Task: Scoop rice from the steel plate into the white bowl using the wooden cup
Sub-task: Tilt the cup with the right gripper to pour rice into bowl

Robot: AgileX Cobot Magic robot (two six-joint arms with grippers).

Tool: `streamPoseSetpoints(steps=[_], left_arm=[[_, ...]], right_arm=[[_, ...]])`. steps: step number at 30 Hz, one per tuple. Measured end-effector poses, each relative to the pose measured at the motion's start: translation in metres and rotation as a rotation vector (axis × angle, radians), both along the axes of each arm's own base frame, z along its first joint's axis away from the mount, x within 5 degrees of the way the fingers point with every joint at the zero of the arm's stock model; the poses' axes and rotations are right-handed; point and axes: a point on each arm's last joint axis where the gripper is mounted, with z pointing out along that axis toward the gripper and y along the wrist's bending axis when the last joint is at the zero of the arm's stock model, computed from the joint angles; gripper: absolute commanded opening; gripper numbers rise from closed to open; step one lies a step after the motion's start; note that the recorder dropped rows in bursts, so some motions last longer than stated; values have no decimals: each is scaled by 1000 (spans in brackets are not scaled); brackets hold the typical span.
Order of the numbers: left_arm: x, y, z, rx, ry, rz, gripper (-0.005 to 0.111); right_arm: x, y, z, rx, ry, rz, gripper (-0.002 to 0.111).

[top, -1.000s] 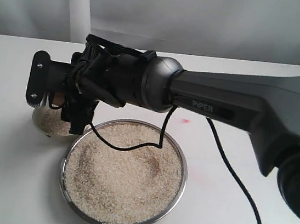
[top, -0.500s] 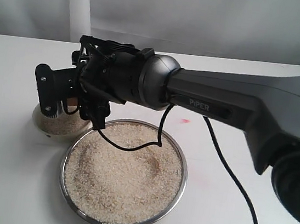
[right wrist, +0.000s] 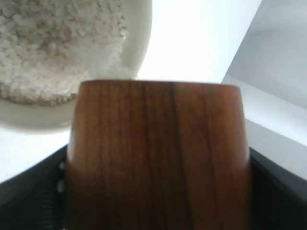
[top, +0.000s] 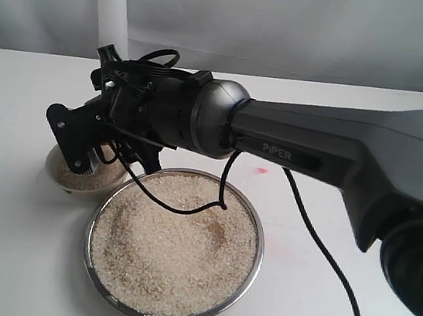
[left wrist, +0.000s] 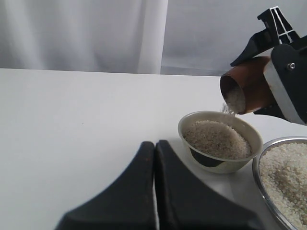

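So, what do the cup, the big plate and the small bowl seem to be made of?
The cup looks like wood: reddish-brown, with dark grain lines, a smooth satin finish. The big plate seems polished metal, probably steel: its thin rim is silver and shiny. The small bowl is cream-white and glossy, with a dark reflection on its wall; perhaps glazed ceramic, not certain.

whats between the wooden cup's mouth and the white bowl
A thin trickle of rice spilling from the tilted wooden cup down into the white bowl, nothing else; the left wrist view shows it.
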Motion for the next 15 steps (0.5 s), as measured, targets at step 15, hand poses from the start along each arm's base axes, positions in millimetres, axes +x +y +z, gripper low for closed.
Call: streamPoseSetpoints(steps=[15], left_arm=[[0, 0, 0, 0, 0, 0, 0]], right_arm=[[-10, 11, 5, -139, -137, 137, 0]])
